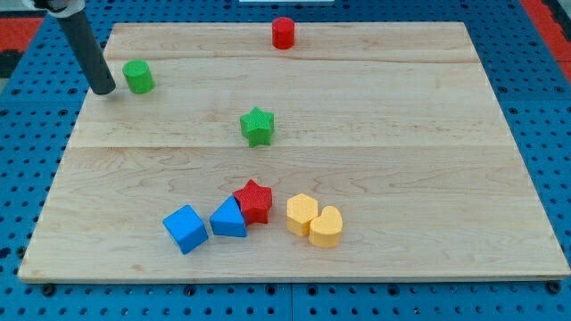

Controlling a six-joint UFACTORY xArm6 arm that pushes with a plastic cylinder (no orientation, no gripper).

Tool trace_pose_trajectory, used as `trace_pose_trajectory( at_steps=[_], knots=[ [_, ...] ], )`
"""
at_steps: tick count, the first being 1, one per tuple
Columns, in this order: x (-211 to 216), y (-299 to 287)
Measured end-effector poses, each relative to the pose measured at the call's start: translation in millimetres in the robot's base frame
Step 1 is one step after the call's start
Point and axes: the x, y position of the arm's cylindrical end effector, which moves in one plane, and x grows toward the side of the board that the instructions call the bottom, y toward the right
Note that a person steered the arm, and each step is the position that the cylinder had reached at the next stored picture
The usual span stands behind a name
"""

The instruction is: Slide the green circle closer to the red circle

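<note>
The green circle [138, 77] stands near the board's upper left. The red circle [283, 32] stands at the view's top, midway across, far from the green one. My tip [103, 90] rests on the board just left of the green circle, with a small gap between them. The dark rod rises from the tip toward the view's top left.
A green star [257, 126] sits mid-board. Near the bottom lie a blue cube [186, 228], a blue triangular block [228, 218], a red star [253, 201], a yellow hexagon [302, 213] and a yellow heart [326, 226]. The wooden board [428, 134] lies on a blue pegboard table.
</note>
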Motion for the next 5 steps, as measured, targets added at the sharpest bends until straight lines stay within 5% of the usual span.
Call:
trace_pose_trajectory(
  at_steps=[2, 4, 5],
  knots=[
    [-55, 121],
    [-68, 88],
    [-88, 145]
  ],
)
